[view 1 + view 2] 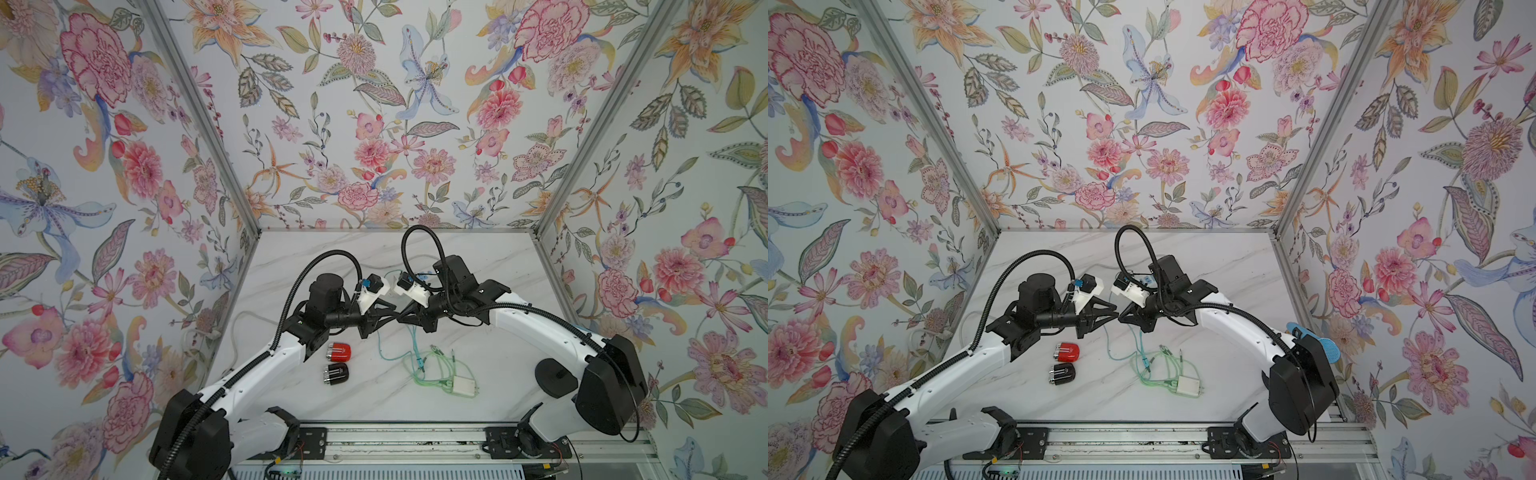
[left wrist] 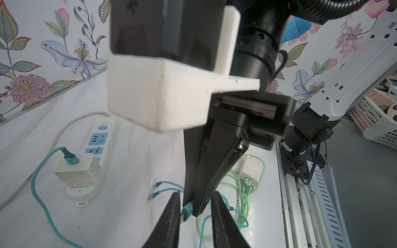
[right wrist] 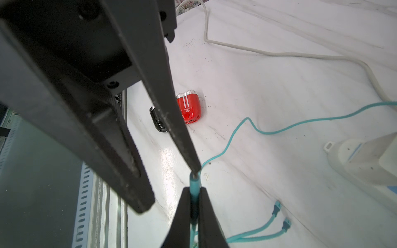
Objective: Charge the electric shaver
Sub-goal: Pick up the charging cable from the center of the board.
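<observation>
Faintly, "Royalstar" on red shaver

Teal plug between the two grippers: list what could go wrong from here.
The right gripper pinches the teal plug while a finger of the open left gripper seems to touch it; a nudge could twist it loose.
The teal cable crosses the green cable; pulling may drag that tangle.
The red shaver lies loose, unheld; plugging in could shove it.

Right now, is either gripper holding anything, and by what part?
Right gripper pinches the teal cable by the sleeve at its plug end. Left gripper is open, holding nothing.
</observation>
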Action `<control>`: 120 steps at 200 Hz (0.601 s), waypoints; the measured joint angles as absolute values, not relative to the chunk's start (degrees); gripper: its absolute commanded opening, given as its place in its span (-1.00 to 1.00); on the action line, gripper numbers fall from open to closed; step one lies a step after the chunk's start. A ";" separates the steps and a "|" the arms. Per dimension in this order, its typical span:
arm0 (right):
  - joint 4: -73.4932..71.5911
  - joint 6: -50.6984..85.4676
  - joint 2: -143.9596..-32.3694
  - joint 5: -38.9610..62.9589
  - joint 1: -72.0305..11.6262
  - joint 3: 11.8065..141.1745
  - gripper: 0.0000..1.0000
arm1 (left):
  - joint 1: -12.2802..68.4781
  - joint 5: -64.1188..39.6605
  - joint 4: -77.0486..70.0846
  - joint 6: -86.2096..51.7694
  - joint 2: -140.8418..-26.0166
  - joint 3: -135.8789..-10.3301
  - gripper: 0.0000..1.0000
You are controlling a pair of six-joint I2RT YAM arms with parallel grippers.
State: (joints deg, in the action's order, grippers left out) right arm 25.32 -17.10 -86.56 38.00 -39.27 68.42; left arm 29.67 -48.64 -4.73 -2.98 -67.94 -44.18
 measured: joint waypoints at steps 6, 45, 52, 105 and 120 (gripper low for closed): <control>25.26 -17.08 -86.37 37.95 -39.27 68.42 -1.00 | 29.63 -48.64 -4.86 -3.01 -67.94 -44.16 -0.48; 24.82 -16.86 -83.96 37.98 -39.27 68.42 -1.00 | 29.52 -48.66 -5.52 -3.03 -67.96 -44.10 -0.50; 24.73 -16.82 -83.64 38.00 -39.27 68.42 -1.00 | 29.52 -48.66 -5.69 -3.09 -67.96 -44.10 -0.50; 24.10 -15.84 -83.24 37.28 -39.24 66.52 -1.00 | 27.00 -45.39 -5.54 -4.12 -66.48 -43.38 -0.36; 23.79 -15.33 -83.24 36.42 -39.20 64.55 -1.00 | 25.80 -42.70 -2.81 -3.42 -64.03 -43.79 -0.23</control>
